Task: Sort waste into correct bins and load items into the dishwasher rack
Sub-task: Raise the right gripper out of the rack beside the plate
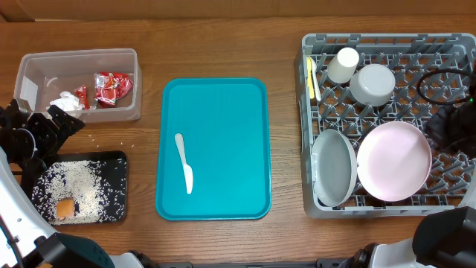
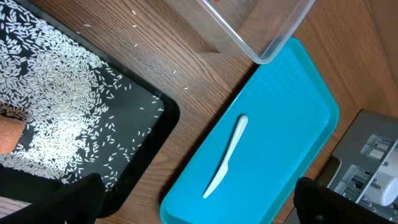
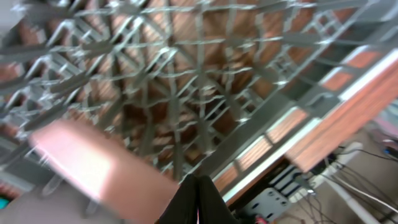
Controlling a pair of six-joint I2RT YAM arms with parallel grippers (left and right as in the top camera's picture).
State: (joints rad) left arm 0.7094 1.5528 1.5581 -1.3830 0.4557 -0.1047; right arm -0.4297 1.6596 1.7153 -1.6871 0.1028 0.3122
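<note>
Now the left hand (image 2: 199, 190), fingers wide apart, hovers by the black tray (image 2: 163, 117) of rice (image 2: 56, 93). The right hand (image 3: 199, 185), fingers pressed together, is over the rack (image 1: 401, 41) holding plates (image 1: 394, 160). A white knife (image 2: 225, 157) lies on the teal tray (image 2: 292, 124).

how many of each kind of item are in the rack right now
plates: 2
bowl: 1
cup: 1
yellow cutlery piece: 1
total in the rack: 5

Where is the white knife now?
In the overhead view, the white knife lies on the teal tray, in its left half, nearer the black tray.
</note>
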